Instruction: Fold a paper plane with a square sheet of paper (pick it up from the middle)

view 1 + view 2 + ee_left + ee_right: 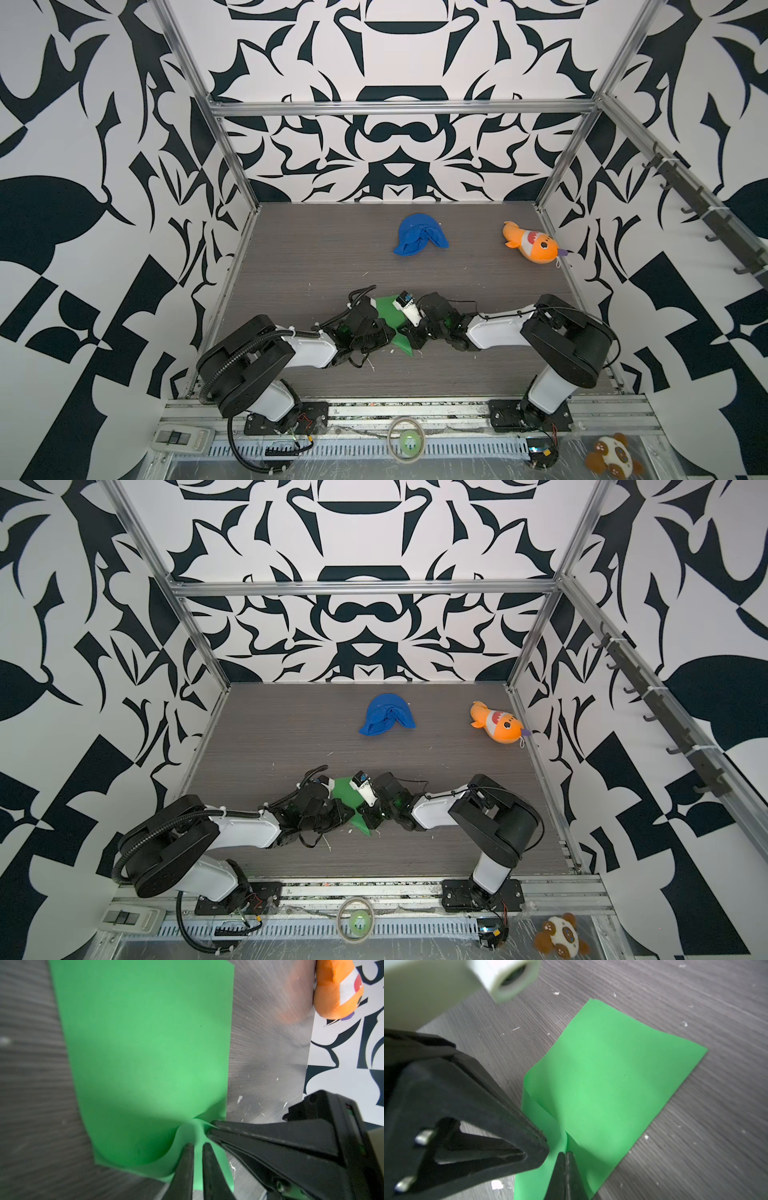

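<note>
Left wrist view: the square sheet of paper (149, 1043) lies on the desk (266, 1043), near edge bunched into a ridge. The right gripper (209, 1128) has its fingers clenched on that ridge, guessing to lift it. The left gripper (197, 1145) has fingers slightly parted, loose astride it.

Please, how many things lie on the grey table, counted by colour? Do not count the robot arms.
Green: 1, the paper
Blue: 1, the cloth
Orange: 1, the plush fish
Total: 3
</note>
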Tool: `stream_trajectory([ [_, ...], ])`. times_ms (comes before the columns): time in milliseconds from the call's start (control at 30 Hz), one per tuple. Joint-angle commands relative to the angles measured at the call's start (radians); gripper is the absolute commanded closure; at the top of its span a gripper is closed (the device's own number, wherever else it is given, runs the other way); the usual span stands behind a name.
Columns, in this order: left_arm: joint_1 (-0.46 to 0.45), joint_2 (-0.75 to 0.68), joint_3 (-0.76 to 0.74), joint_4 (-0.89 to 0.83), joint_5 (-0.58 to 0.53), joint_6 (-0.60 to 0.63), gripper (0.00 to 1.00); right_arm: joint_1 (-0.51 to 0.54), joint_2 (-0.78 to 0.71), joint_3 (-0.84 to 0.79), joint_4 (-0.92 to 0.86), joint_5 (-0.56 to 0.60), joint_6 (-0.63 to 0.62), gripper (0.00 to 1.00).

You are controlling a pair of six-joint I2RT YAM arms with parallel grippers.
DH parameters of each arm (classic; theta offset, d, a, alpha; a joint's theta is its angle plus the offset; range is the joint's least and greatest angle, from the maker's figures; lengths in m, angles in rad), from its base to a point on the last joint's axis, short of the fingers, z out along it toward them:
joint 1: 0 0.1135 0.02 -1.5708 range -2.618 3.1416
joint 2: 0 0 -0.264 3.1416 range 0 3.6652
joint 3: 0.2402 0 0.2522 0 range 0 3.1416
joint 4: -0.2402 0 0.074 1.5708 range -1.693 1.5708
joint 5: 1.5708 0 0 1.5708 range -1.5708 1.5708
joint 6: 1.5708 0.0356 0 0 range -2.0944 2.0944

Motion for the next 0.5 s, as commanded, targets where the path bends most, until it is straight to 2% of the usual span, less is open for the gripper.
stream_trajectory([
  [0, -0.001, 0.028, -0.045, -0.149, -0.035, 0.059, 0.86, -0.004, 0.017, 0.022, -0.042, -0.002, 0.013, 0.98],
  [267, 0.001, -0.132, 0.036, -0.262, -0.071, 0.094, 0.79, -0.006, 0.025, 0.023, -0.044, -0.005, 0.016, 0.98],
  [467, 0.005, -0.153, 0.042, -0.298, -0.1, 0.097, 0.78, -0.007, 0.03, 0.025, -0.044, -0.008, 0.017, 0.98],
])
